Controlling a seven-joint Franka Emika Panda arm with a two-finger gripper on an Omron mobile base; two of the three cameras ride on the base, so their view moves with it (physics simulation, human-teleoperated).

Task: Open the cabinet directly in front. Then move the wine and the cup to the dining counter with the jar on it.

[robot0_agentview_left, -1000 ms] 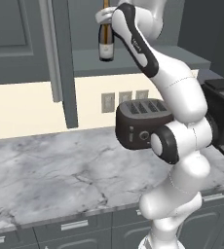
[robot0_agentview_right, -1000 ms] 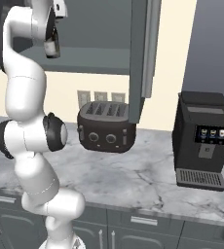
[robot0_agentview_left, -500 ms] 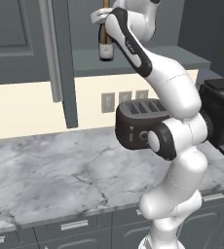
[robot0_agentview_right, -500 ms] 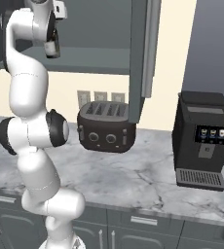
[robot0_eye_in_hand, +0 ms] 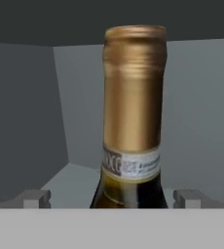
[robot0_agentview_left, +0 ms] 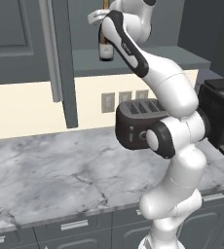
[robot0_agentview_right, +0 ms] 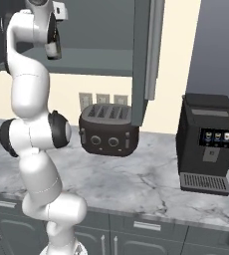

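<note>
Gold foil on the neck of the wine (robot0_eye_in_hand: pixel 133 97) is looming large in the hand view, right of centre between the two finger tips, which are standing wide apart on either side with nothing gripped. The bottle is standing upright on the shelf inside the cabinet (robot0_agentview_left: pixel 60 53), whose door is already swung open, and in the left base view the wine is showing just behind the robot's raised forearm. The jaws (robot0_eye_in_hand: pixel 112 197) are facing it squarely: the bottle lies between them, its long axis vertical, crossing the line between the fingers at a right angle. That looks like the relation the coming grasp hinges on, the fingers already around the bottle and only needing to close. Below, the toaster (robot0_agentview_right: pixel 109 132) and coffee machine (robot0_agentview_right: pixel 206 144) are sitting on the marble tabletop (robot0_agentview_right: pixel 136 182).
</note>
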